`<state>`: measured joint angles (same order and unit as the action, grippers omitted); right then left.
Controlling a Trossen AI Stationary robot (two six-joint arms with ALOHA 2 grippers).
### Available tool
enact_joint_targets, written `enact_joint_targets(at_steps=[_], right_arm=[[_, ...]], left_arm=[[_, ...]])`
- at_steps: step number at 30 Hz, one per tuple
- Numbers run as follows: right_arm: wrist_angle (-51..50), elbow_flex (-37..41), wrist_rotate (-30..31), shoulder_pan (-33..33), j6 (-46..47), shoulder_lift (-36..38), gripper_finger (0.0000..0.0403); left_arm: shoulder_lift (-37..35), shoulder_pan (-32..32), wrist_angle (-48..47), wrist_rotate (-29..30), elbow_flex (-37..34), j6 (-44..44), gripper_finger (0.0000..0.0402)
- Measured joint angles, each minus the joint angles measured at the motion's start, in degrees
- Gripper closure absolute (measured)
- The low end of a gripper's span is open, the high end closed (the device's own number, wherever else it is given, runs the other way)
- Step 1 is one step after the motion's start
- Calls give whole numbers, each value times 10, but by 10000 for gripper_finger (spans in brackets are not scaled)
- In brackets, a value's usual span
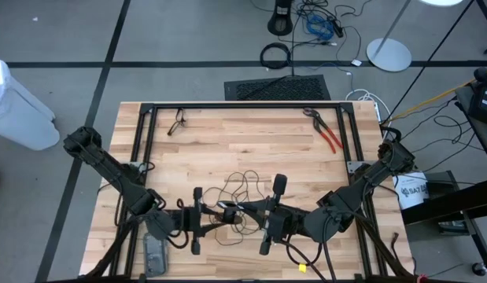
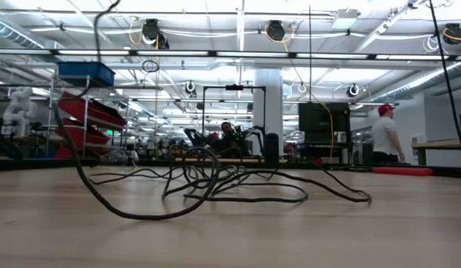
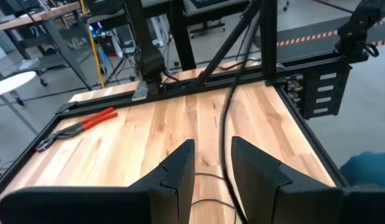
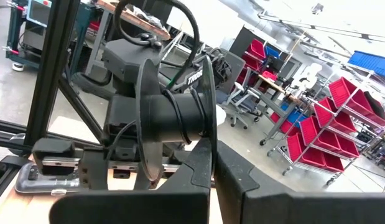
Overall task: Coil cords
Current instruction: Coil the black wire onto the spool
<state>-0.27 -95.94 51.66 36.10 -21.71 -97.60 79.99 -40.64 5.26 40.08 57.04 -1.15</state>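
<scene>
A thin black cord (image 1: 239, 189) lies in loose, tangled loops on the wooden table (image 1: 251, 149). In the low view the cord (image 2: 215, 182) rests on the wood, and one strand (image 2: 70, 141) climbs out of the picture's top. My two grippers face each other above the table's near middle. My left gripper (image 1: 219, 214) is open, and a cord strand (image 3: 224, 124) runs up through its gap (image 3: 212, 158). My right gripper (image 1: 241, 211) is shut on a black spool (image 4: 173, 115), which carries a few cord turns. My left gripper has the cord strand (image 3: 227, 168) between its two fingers, close to one of them; whether it touches, I cannot tell. My right gripper pinches the rim of the spool's nearer flange (image 4: 208, 146) between its two fingers, coming level from the table's right side. The spool sits lifted clear of the table, its axis roughly level.
Red-handled pliers (image 1: 328, 135) lie at the far right of the table. A black metal frame (image 1: 243, 105) borders the table. A small dark object (image 1: 178, 122) sits at the far left and a grey one (image 1: 155, 253) at the near left. People stand in the room beyond (image 2: 384, 134).
</scene>
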Motion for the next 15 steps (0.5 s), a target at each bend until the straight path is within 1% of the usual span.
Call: enact_joint_targets(at_steps=[10, 15], right_arm=[[0, 0, 0, 0, -3, 0, 403], [-3, 0, 11, 0, -5, 0, 403]], left_arm=[[0, 5, 2, 0, 0, 15, 290], [-3, 1, 1, 0, 0, 15, 290]])
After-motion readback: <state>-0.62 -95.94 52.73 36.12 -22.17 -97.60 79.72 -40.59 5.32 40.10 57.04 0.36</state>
